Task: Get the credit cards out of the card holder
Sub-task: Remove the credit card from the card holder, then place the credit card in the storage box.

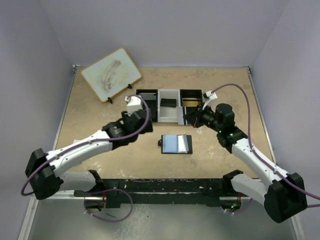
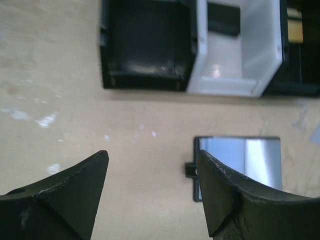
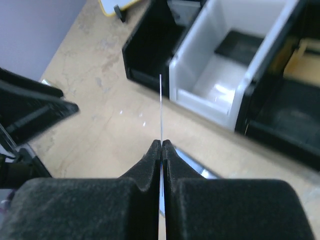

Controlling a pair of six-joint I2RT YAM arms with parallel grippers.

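Count: two arms, one card holder (image 1: 176,144), two cards that can be made out, one three-compartment tray (image 1: 167,114), one board (image 1: 111,74) on a stand at the far-left corner of the worktop (image 1: 90,125).

Left arm: reaches in from the near-left corner toward the centre. The left gripper (image 2: 152,155) hangs over bare worktop just short of the tray's black left compartment. Its fingers are spread wide with nothing between them. In the left wrist view the card holder lies just beside the right-hand finger.

Right arm: reaches in from the near-right corner. The right gripper (image 3: 161,142) sits at the near side of the tray, toward its right end. Its fingers are pressed together on a thin card (image 3: 161,100). The card is seen edge-on, as a pale line standing out past the fingertips.

Card holder: at the centre of the worktop, on the near side of the tray and apart from it. It lies open and flat, with a black border, a glossy pale blue-grey inside and a small black tab on its left edge. Cannot tell whether a card remains inside.

A dark card (image 1: 168,102) lies flat in the tray's white middle compartment. A tan item (image 1: 189,101) sits in the right compartment.
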